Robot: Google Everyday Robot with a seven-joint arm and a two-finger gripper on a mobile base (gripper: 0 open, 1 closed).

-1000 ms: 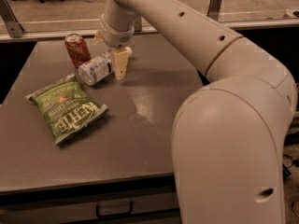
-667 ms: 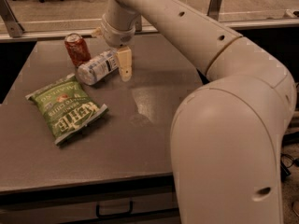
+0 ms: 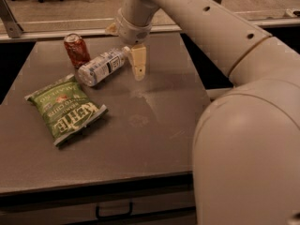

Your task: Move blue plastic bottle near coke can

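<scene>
The blue plastic bottle (image 3: 101, 67) lies on its side on the grey table (image 3: 140, 139), its white cap pointing right and back. Its base end is close to the red coke can (image 3: 76, 49), which stands upright just to its back left. My gripper (image 3: 126, 51) hangs at the bottle's cap end, open and holding nothing. One cream finger (image 3: 138, 62) points down just right of the cap. The other finger (image 3: 111, 28) shows behind the wrist.
A green chip bag (image 3: 65, 108) lies flat at the front left of the table. My large white arm (image 3: 243, 125) fills the right side of the view. A glass rail (image 3: 61, 25) runs along the table's far edge. A drawer handle (image 3: 112, 212) sits below the front edge.
The near finger has shifted to the right, off the bottle's cap end. The bottle now lies free on the table next to the can.
</scene>
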